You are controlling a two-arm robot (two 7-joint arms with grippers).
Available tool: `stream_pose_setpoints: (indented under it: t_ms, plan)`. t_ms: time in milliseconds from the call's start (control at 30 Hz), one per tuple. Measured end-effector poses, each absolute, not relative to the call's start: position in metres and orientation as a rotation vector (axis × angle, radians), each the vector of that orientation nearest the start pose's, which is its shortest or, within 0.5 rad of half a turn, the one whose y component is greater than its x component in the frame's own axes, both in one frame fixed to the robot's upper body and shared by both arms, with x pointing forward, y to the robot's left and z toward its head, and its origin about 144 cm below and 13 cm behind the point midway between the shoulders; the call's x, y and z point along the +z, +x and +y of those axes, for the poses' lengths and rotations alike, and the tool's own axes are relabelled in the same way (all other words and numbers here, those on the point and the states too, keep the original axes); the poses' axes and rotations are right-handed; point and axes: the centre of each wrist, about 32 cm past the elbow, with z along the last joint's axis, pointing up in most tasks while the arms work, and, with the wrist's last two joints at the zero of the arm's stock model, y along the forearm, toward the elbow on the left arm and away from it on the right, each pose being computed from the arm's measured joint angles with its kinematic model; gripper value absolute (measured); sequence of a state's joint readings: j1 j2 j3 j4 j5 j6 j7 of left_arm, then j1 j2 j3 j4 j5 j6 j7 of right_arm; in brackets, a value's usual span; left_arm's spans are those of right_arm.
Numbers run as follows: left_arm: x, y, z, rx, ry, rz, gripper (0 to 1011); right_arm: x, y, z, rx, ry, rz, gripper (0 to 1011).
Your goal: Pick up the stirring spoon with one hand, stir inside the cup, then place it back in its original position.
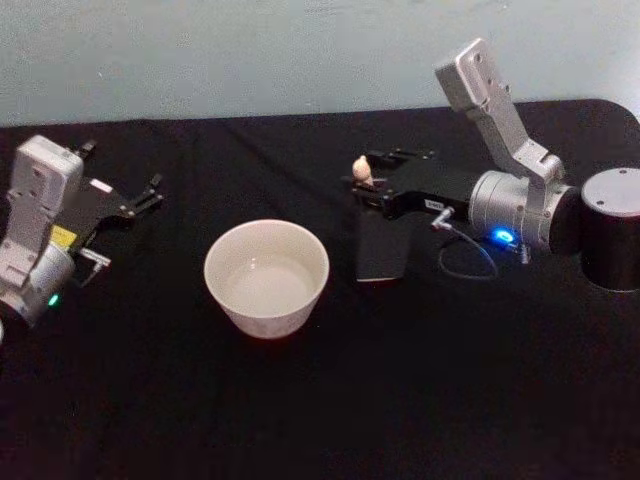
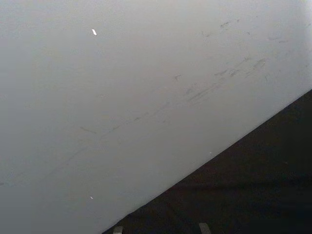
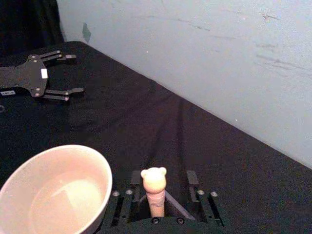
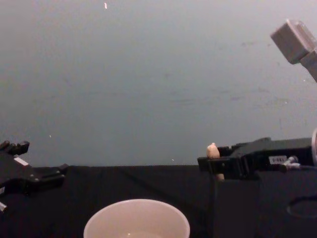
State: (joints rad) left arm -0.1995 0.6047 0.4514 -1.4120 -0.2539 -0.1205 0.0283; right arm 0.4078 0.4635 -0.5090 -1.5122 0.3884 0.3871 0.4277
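Black cloth [image 1: 150, 400] covered the table before a pale wall. Far left, the black left gripper [image 1: 140, 203] lay low, fingers spread. The wide cream-white round cup [image 1: 240, 300] stood mid-table. Right of it, the silver-grey right arm [image 1: 510, 205] reached in level, elbow link raised. Its black right gripper [image 1: 362, 188] sat open astride the thin beige-handled stirring spoon [image 1: 362, 171], not touching it. The spoon stood upright in the tall dark grey square holder [image 1: 381, 250].
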Motion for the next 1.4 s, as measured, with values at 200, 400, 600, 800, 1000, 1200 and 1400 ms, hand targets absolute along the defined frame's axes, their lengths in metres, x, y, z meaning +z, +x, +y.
stream_pose_setpoints:
  t_ms: [200, 400, 600, 800, 1000, 1200, 1400]
  plan:
    - [1.14, 0.489, 0.31, 1.248, 0.304, -0.285, 1001, 1.225, 0.534, -0.227, -0.76, -0.349, 0.069, 392]
    - [1.14, 0.489, 0.31, 1.248, 0.304, -0.285, 1001, 1.225, 0.534, -0.227, -0.76, -0.348, 0.069, 227]
    - [1.14, 0.489, 0.31, 1.248, 0.304, -0.285, 1001, 1.225, 0.534, -0.227, -0.76, -0.348, 0.069, 216]
    - [1.14, 0.489, 0.31, 1.248, 0.304, -0.285, 1001, 1.225, 0.534, -0.227, -0.76, -0.348, 0.069, 216]
    - [1.14, 0.489, 0.31, 1.248, 0.304, -0.285, 1001, 1.228, 0.53, -0.23, -0.758, -0.318, 0.077, 216]
    - [1.14, 0.489, 0.31, 1.248, 0.304, -0.285, 1001, 1.236, 0.525, -0.233, -0.761, -0.272, 0.07, 215]
    - [1.14, 0.489, 0.31, 1.248, 0.304, -0.285, 1001, 1.249, 0.518, -0.237, -0.785, -0.192, 0.054, 215]
